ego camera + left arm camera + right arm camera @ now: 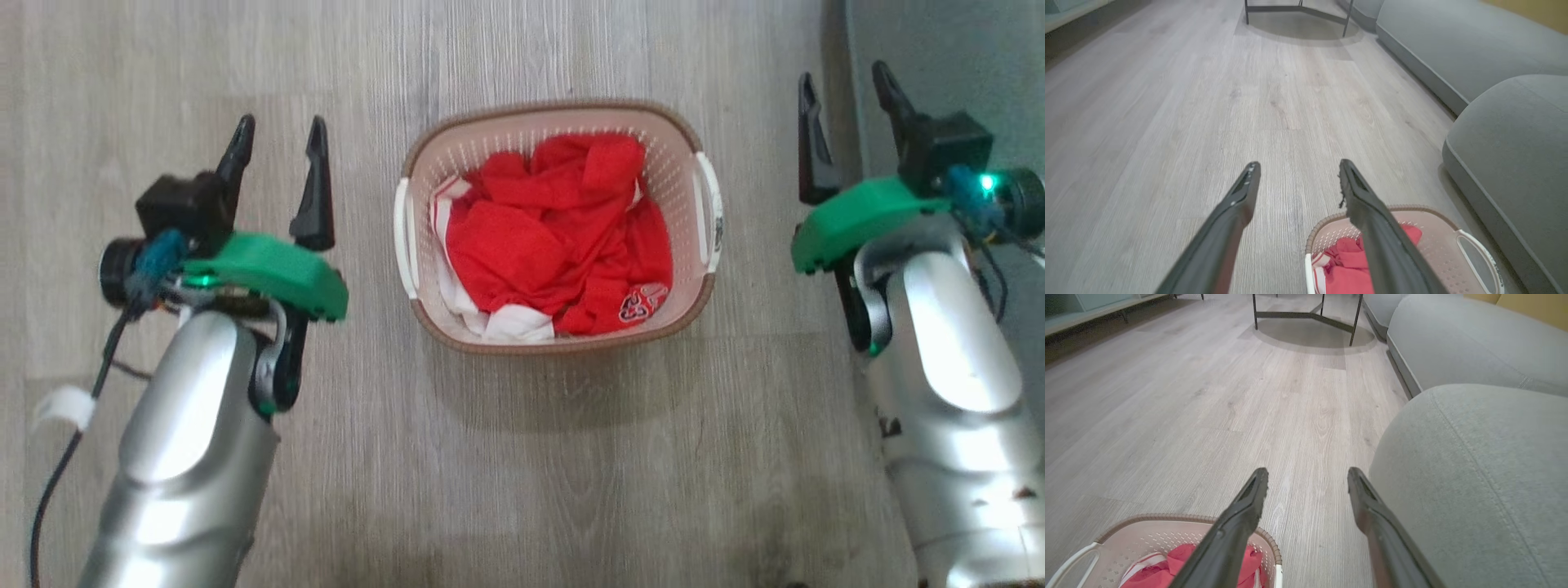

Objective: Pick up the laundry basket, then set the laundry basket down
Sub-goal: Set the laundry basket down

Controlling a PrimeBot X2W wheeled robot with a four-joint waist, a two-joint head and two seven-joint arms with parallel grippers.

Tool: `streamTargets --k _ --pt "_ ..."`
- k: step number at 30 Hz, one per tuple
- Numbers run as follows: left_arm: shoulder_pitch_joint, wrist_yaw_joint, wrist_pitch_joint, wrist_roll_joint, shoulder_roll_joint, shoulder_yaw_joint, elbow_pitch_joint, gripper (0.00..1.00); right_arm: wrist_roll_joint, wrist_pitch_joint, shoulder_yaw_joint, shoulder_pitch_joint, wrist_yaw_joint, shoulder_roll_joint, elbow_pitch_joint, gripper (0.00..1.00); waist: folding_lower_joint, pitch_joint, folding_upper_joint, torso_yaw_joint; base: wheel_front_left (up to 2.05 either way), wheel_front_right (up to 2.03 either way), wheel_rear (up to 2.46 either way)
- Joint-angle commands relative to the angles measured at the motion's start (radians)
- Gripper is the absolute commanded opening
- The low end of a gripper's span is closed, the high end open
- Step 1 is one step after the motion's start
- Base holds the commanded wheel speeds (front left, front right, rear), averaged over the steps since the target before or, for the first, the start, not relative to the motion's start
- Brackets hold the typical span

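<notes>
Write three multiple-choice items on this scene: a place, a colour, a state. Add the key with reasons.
1. Where is the laundry basket?
A. on a shelf
B. on the floor between the left gripper and right gripper
C. hanging from one gripper

2. The clothing inside is mostly:
A. red
B. blue
C. black

3. The left gripper's fingers are:
A. shut on a handle
B. shut on cloth
C. open, holding nothing

Key: 1B, it sits on the floor with a gripper on each side; 2A, red fabric with some white; 3C, the fingers stand apart beside the basket.
</notes>
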Motion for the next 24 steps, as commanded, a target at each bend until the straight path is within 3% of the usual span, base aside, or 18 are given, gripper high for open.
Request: streamTargets --k 1,11,24 --pt "0.034 -0.003 -0.009 0.026 0.018 0.058 -0.065 1.00 0.000 -0.011 0.015 0.040 -0.002 0.018 -0.059 1.00 0.0001 -0.049 -0.0001 -0.001 0.00 0.00 0.00" --pt "0.209 -0.008 -0.009 0.085 0.008 0.134 -0.232 1.00 0.034 -0.011 0.036 0.167 -0.002 0.018 -0.156 1.00 0.0001 -0.169 -0.0001 -0.010 0.00 0.00 0.00" --pt "0.423 0.025 0.034 0.101 0.022 0.123 -0.382 1.00 0.055 0.028 0.067 0.324 -0.002 0.018 -0.251 1.00 0.0001 -0.323 -0.0001 -0.019 0.00 0.00 0.00"
